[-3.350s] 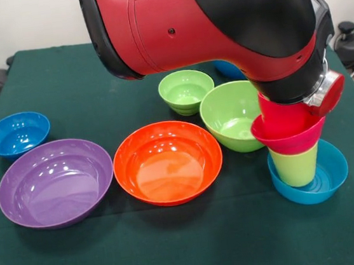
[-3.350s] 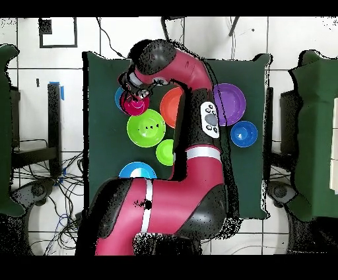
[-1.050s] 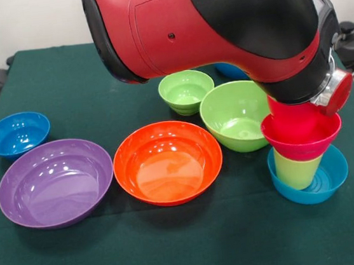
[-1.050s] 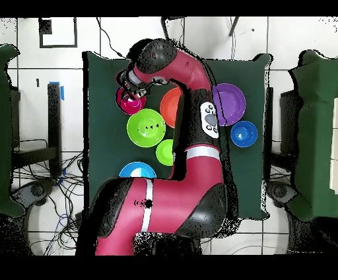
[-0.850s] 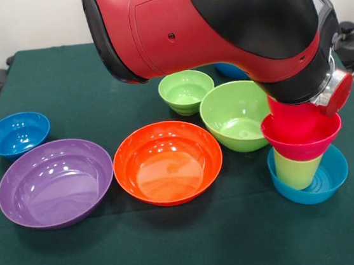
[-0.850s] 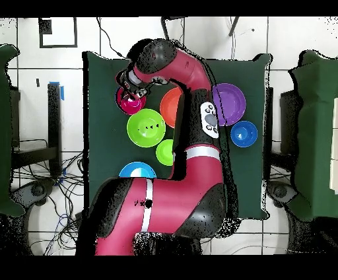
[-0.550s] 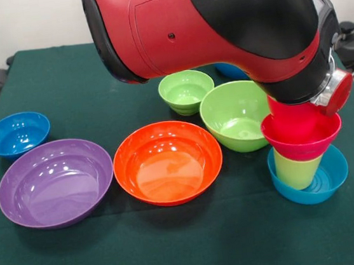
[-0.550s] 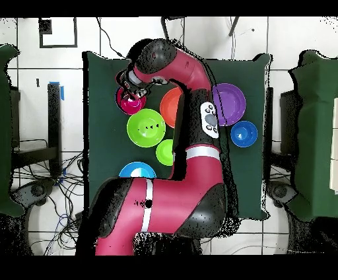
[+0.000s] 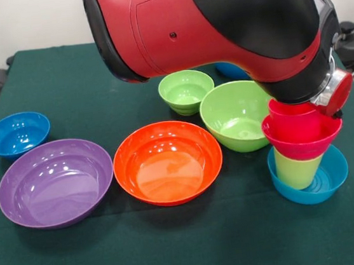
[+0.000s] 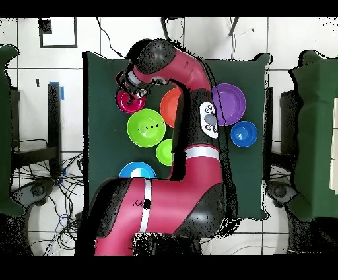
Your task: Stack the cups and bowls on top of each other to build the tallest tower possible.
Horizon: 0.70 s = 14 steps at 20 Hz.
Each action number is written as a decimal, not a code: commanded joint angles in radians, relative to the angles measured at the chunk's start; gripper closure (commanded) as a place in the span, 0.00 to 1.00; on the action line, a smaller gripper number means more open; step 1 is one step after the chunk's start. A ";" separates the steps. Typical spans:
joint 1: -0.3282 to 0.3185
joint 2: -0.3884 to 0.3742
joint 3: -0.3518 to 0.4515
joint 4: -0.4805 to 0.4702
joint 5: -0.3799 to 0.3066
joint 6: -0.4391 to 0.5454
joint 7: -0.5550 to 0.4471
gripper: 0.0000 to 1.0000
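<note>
The tower [image 9: 302, 156] stands at the front view's right edge of the worktop [image 9: 177, 247]: a teal-blue bowl [image 9: 323, 183] at the bottom, the lime-green cup [image 9: 296, 169] upright in it, the small red bowl [image 9: 302, 136] upon that, and the red cup [image 9: 292, 108] seated in the red bowl. Against the moment before, the red cup sits a touch lower and squarer in the bowl, and my arm [image 9: 216, 25] has hardly moved. I judge the cup is now bearing on the stack, so the placing is about complete. My tool has let go of the cup. Outward lie a large green bowl [image 9: 236, 114], a small ribbed green bowl [image 9: 186, 91], an orange bowl [image 9: 167, 162], a purple bowl [image 9: 55, 183] and a small blue bowl [image 9: 17, 133], all unstacked.
</note>
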State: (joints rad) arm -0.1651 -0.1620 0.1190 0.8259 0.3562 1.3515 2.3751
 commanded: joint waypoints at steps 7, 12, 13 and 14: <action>0.017 -0.014 0.025 -0.014 0.000 0.024 0.153 0.00; 0.017 -0.046 0.021 0.012 0.005 0.038 0.156 0.00; 0.019 -0.057 0.019 0.020 0.006 0.042 0.160 0.00; 0.021 -0.069 0.017 0.029 0.008 0.046 0.164 0.00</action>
State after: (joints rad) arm -0.1636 -0.1697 0.1141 0.8260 0.3577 1.3515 2.3751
